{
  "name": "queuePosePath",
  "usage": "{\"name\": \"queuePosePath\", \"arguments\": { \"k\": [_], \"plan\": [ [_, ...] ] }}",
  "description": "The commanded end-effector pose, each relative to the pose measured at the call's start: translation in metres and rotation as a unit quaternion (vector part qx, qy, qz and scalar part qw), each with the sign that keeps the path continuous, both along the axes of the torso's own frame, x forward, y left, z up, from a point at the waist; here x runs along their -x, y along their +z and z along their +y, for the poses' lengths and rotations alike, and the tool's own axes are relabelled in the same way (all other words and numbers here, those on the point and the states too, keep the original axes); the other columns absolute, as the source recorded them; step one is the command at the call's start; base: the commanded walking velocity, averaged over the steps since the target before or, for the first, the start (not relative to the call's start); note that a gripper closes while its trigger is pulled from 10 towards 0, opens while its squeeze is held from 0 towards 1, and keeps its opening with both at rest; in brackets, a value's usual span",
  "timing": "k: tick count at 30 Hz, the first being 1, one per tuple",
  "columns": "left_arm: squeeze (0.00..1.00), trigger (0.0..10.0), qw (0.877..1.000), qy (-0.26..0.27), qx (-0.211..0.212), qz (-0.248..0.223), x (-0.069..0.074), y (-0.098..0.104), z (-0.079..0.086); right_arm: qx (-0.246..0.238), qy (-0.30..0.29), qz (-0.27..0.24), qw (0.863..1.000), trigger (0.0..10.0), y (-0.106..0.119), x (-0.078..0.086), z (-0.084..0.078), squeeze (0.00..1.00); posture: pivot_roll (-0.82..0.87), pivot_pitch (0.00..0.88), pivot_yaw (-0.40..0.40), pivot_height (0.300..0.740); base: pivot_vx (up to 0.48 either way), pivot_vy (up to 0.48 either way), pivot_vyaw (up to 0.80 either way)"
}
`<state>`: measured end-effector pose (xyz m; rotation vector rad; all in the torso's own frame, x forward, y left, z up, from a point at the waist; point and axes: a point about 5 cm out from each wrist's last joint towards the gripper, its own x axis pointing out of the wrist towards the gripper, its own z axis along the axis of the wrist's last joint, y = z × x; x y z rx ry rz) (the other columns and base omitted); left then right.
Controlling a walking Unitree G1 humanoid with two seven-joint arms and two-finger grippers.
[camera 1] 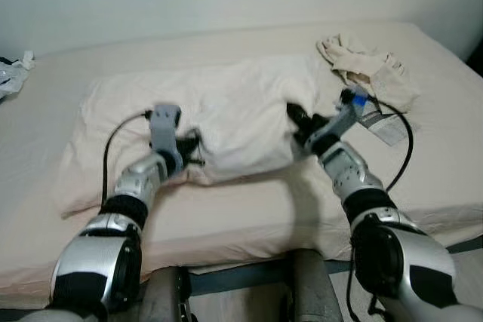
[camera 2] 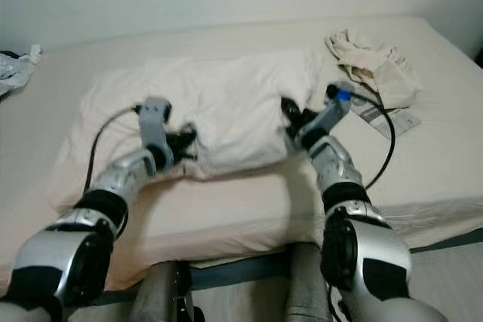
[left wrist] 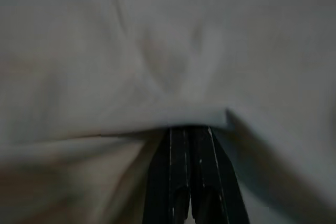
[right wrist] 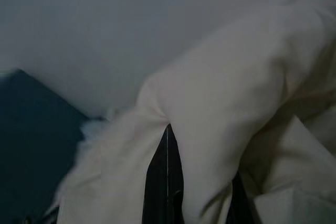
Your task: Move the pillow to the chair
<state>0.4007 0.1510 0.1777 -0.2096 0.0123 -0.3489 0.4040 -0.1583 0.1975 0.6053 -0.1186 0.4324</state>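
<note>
Left eye view has both arms reaching over the near edge of the bed (camera 1: 249, 224), and each claw has a bite of the pillow's front edge. The left claw (camera 1: 195, 148) sits at the near-left part of the bunched middle. In its wrist view the black fingers (left wrist: 184, 171) are pressed together with a fold of fabric clamped at the tips. The right claw (camera 1: 296, 122) is dug into the right side, and its wrist view shows the fingers (right wrist: 164, 182) apart with a thick fold of cloth between them.

The pillow (camera 1: 226, 111) is lying on the bed, wide and floppy, gathered up between the two grips. No chair in sight, so the carrying part hasn't started.

My take for the lift: both arms should rise together and stay level, since each grip looks like only a pinch of the cover, and one side could slip out if it takes all the weight. Lift high enough that the sagging middle clears the mattress edge.

Further back there's a crumpled cloth (camera 1: 366, 65) near the right claw with a paper tag (camera 1: 385, 127) just beside it. Probably best not to drag those along.
</note>
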Motion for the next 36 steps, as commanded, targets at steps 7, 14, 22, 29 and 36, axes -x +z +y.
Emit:
{"name": "queuePosePath", "arguments": {
  "k": [7,14,22,29,36],
  "plan": [
    [0.0,10.0,0.993,0.031,0.046,-0.107,0.001,0.037,0.016,0.009,0.038,-0.057,0.998,0.0,0.017,0.002,0.012,0.0,0.0,0.048,0.021,0.581,0.0,0.0,0.0],
    [0.0,10.0,0.982,0.09,0.082,-0.145,0.012,0.035,0.024,0.102,-0.025,-0.086,0.991,3.6,0.017,0.006,0.012,0.0,0.0,0.036,0.02,0.581,0.0,0.0,0.0],
    [0.0,10.0,0.98,0.095,0.061,-0.166,0.035,0.018,0.008,0.213,-0.065,-0.122,0.967,10.0,0.0,0.023,0.029,0.0,0.0,0.023,0.017,0.581,0.0,0.0,0.0],
    [0.0,10.0,0.985,0.099,0.037,-0.133,0.05,-0.007,0.002,0.243,-0.088,-0.093,0.962,10.0,-0.031,0.037,0.03,0.0,0.01,0.02,0.019,0.581,0.0,0.0,0.0],
    [0.0,10.0,0.987,0.097,0.026,-0.128,0.057,-0.012,-0.006,0.237,-0.096,-0.101,0.962,10.0,-0.032,0.045,0.028,0.0,0.0,0.024,0.025,0.59,0.0,0.0,0.0]
  ]
}}
